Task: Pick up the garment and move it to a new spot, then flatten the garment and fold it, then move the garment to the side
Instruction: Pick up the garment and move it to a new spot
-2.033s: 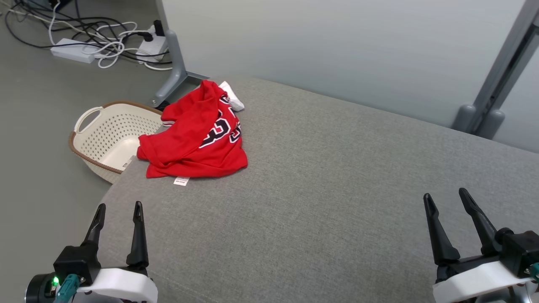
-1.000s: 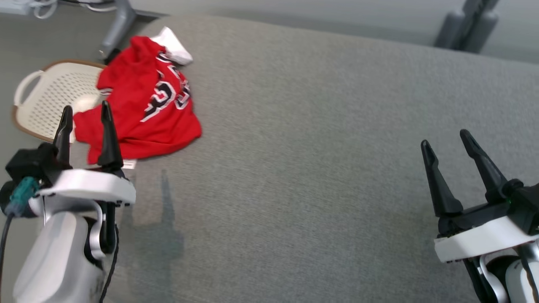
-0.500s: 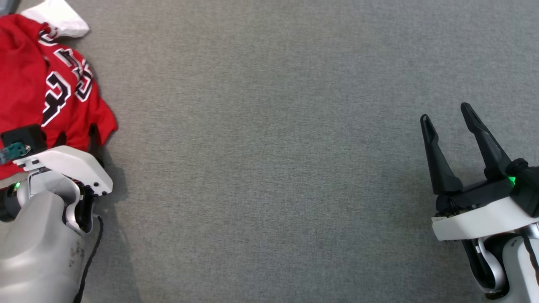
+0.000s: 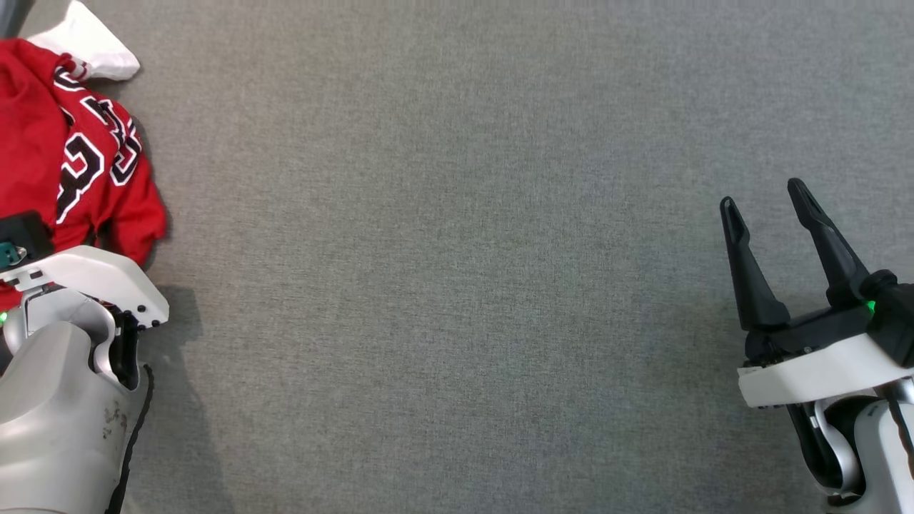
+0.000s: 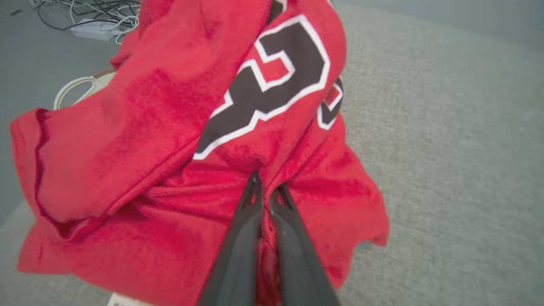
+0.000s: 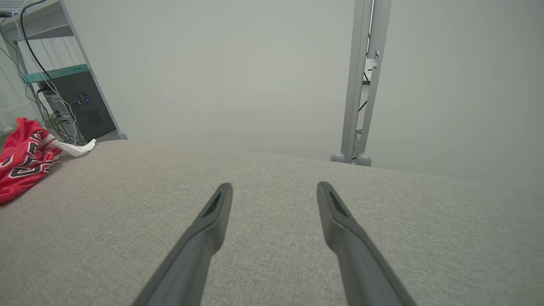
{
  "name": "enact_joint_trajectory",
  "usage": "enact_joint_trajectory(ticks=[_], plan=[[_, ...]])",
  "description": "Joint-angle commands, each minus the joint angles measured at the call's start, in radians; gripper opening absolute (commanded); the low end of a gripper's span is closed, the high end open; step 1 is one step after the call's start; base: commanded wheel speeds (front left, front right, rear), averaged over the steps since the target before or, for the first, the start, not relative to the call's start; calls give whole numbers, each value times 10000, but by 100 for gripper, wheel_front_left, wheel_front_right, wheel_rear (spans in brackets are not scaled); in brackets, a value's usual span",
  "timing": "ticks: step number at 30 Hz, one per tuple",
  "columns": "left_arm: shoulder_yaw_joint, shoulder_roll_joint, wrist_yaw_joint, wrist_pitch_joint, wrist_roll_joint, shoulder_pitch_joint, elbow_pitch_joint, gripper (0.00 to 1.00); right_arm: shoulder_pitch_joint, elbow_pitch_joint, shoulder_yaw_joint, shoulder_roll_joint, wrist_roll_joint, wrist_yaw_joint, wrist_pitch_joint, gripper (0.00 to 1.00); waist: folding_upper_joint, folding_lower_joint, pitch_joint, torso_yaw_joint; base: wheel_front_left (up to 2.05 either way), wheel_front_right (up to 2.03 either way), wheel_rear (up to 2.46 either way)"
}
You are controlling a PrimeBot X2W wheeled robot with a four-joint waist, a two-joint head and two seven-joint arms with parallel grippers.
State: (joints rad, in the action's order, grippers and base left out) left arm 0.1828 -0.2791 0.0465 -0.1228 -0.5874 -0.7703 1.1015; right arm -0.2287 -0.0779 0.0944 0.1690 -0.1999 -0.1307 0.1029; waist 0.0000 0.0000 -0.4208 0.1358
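Observation:
The garment (image 4: 43,143) is a crumpled red jersey with black and white numbers, lying at the far left of the grey padded surface (image 4: 457,250). Seen from the left wrist, my left gripper (image 5: 267,187) is shut on a fold of the garment (image 5: 148,127) near its lower hem, with red cloth pinched between the two fingers. In the head view its white wrist housing (image 4: 86,275) covers the fingers. My right gripper (image 4: 764,207) hovers open over bare surface at the right, far from the garment (image 6: 23,163), with nothing between its fingers (image 6: 212,212).
A white cloth (image 4: 89,43) lies against the garment's far end. Off the surface's left edge are a cream basket handle (image 5: 72,87) and cables with a power strip (image 5: 93,29). A grey post (image 6: 361,80) and a computer case (image 6: 80,106) stand beyond the far edge.
The head camera has tilted down and closer to the surface. My left gripper has reached onto the garment and shut on its fabric. The right gripper has moved lower, still open.

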Motion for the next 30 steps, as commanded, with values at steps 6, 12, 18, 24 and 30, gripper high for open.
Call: enact_joint_trajectory(ticks=[6, 12, 18, 24, 30], plan=[[71, -149, 210, -1113, 278, 323, -356, 0, 461, 193, -158, 171, 216, -1, -14, 100, 0, 0, 1027, 187, 0, 0, 0], [59, -288, 482, -1407, 576, 1486, -1895, 0, 1174, 213, -271, 158, 319, -1, -187, 100, 0, 0, 2187, 268, 0, 0, 0], [155, -413, 1098, -1316, 833, 3130, -4189, 0, 1736, 177, -353, -23, 316, -1, -306, 100, 0, 0, 3007, 193, 0, 0, 0], [341, -797, 1919, -563, 1136, 4929, -7423, 0, 2193, 55, -455, -260, 347, -1, -376, 100, 0, 0, 3518, -2, 0, 0, 0], [654, -1067, 2857, 585, 1522, 6427, -10882, 0, 2359, -120, -570, -418, 406, -1, -424, 100, 0, 0, 3459, -408, 0, 0, 0]])
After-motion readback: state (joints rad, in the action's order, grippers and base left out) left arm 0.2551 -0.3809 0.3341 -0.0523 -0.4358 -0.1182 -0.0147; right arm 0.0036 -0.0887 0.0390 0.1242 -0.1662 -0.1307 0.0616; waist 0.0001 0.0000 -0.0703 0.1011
